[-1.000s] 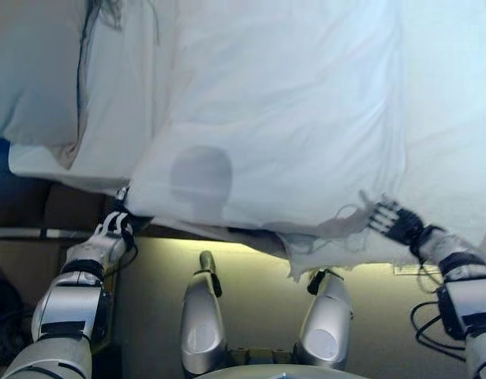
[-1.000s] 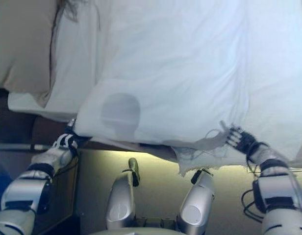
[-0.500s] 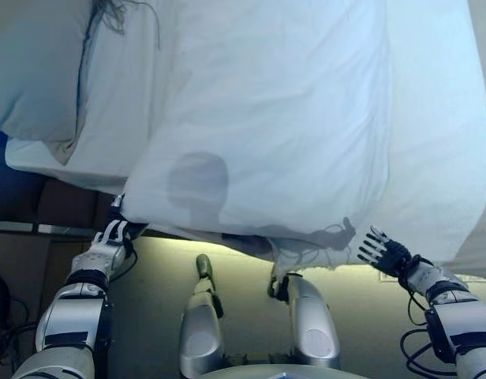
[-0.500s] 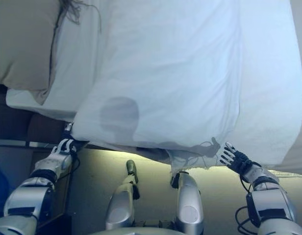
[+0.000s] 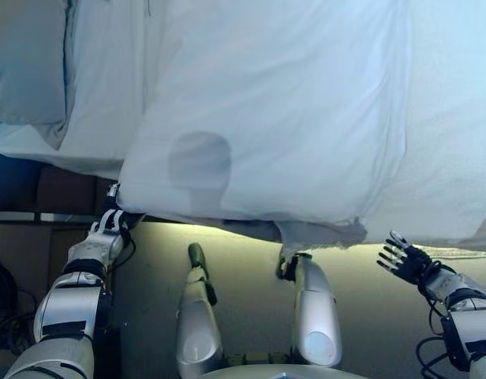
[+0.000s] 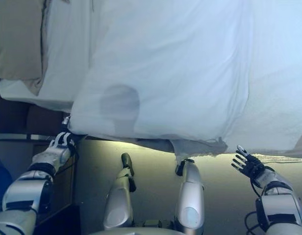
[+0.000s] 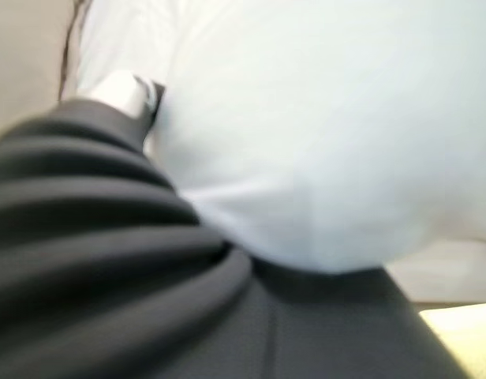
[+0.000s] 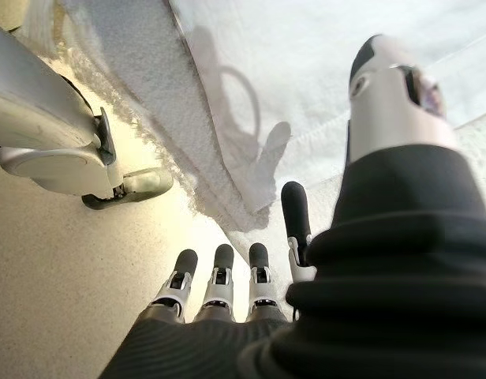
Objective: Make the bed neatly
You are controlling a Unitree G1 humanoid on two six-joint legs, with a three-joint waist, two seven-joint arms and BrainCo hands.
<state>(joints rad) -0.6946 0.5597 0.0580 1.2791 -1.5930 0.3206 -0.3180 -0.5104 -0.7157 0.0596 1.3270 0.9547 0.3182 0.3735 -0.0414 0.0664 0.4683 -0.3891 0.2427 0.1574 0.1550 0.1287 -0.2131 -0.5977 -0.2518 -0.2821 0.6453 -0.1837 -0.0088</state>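
A white duvet (image 5: pixel 282 118) covers the bed and hangs over its near edge. My left hand (image 5: pixel 107 235) is at the duvet's near left corner, fingers curled on the cloth; in the left wrist view the white cloth (image 7: pixel 322 142) lies right past the hand. My right hand (image 5: pixel 405 262) is open with fingers spread, below the duvet's near right edge and apart from it. The right wrist view shows straight fingers (image 8: pixel 219 272) with nothing in them. A rough white towel-like layer (image 5: pixel 318 233) pokes out under the duvet's edge.
A pillow (image 5: pixel 26 63) lies at the far left on a white sheet (image 5: pixel 101 103). The dark bed frame (image 5: pixel 61 193) shows under the sheet at the left. Beige floor (image 5: pixel 361 316) runs along the bed's near side.
My right hand has come off the duvet's near edge, dropped down and to the right, and kept its fingers spread. The left hand stays at the corner.
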